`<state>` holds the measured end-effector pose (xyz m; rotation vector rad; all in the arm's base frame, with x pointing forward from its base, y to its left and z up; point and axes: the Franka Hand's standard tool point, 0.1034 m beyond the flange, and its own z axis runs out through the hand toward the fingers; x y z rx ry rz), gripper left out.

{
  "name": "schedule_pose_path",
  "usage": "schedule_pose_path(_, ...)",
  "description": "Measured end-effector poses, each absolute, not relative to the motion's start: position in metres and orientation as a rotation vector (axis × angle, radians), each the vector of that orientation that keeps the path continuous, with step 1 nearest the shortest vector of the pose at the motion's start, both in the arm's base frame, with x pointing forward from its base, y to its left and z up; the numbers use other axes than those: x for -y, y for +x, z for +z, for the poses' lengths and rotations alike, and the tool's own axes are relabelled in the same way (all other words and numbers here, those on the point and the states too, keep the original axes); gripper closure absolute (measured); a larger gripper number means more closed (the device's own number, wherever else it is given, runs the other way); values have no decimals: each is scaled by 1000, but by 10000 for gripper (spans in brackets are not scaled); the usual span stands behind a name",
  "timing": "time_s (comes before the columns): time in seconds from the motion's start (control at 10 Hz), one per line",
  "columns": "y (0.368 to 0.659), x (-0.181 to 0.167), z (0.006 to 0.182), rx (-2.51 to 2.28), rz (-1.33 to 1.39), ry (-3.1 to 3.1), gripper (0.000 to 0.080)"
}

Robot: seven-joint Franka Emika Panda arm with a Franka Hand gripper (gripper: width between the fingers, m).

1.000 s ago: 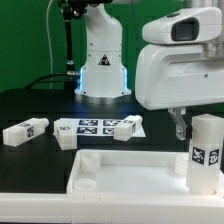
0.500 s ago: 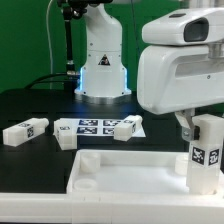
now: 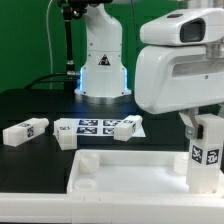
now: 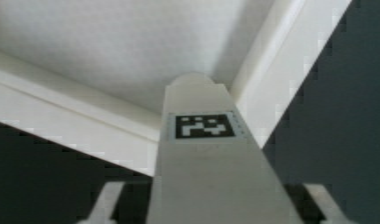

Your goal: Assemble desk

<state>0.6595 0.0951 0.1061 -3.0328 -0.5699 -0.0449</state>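
Item one: desk tray (image 3: 120,172), white with a raised rim, lying flat on the dark tabletop (image 3: 30,105) at the near side. Item two: upright leg (image 3: 207,150), tagged, standing at the tray's corner on the exterior view's right. Item three: end effector (image 4: 212,202), straddling the upright leg with a finger (image 4: 119,198) on either side; it clamps the leg. Item four: loose leg (image 3: 25,131), lying far left of the tray. Item five: white block (image 3: 65,138), just beside the marker board (image 3: 92,126). Item six: second loose leg (image 3: 125,128), at the board's right end.
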Motion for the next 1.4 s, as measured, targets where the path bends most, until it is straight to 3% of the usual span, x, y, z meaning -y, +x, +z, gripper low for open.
schedule_pose_path(0.7, 661, -96, 107, -537, -16, -3020, 509)
schedule_pose_path(1.4, 659, -58, 105, -1199, -31, -2885, 504)
